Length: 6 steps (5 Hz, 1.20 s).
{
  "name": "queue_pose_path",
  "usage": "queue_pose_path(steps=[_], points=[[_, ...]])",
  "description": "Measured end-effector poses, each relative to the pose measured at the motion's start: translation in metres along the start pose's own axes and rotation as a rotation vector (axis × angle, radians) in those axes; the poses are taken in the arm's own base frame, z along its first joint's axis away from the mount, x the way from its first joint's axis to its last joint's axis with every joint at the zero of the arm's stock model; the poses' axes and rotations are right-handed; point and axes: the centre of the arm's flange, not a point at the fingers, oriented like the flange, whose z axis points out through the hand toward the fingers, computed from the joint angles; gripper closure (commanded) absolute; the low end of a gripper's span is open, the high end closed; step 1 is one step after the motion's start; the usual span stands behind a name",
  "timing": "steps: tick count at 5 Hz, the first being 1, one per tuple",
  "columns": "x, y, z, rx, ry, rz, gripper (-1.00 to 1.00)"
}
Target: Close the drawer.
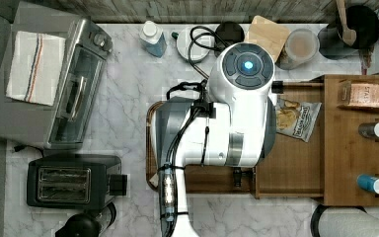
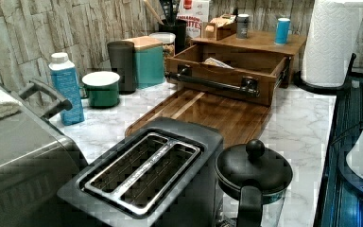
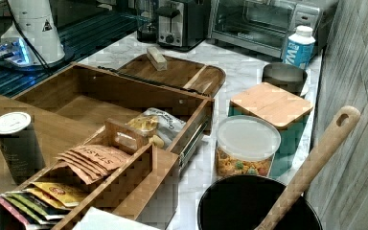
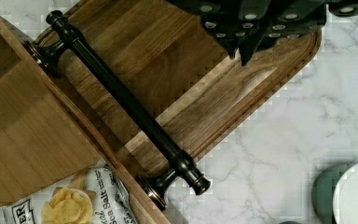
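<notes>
The drawer (image 2: 227,71) stands pulled out of its cabinet, front panel over the wooden serving board (image 2: 208,111) on the marble worktop (image 2: 298,118), a chip bag (image 4: 70,205) inside. The pincer (image 4: 242,44) hangs above the board near the drawer's dark bar handle (image 4: 126,100), fingertips nearly together, gripping nothing.

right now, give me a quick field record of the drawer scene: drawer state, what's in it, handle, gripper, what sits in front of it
drawer state: medium-brown wooden drawer pulled open
contents: chips bag in one corner
handle: dark metal bar handle on the front panel
gripper: black gripper above the dark rounded-corner wooden board, apart from the handle
in front: that board on the marble counter
</notes>
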Motion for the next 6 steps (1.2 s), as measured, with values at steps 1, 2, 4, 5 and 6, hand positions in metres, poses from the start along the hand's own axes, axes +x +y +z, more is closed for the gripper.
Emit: queue_pose_path(steps=[1,2,4,5,6], points=[[0.001,0.001,0.001,0.001,0.001,0.002,1.0],[0.002,0.001,0.005,-0.005,-0.006,0.003,1.0],[-0.001,-0.001,0.027,0.038,0.053,-0.085,1.0],[-0.01,0.001,0.043,0.082,0.129,-0.232,1.0],[-0.028,0.013,0.071,0.024,0.076,-0.354,1.0]])
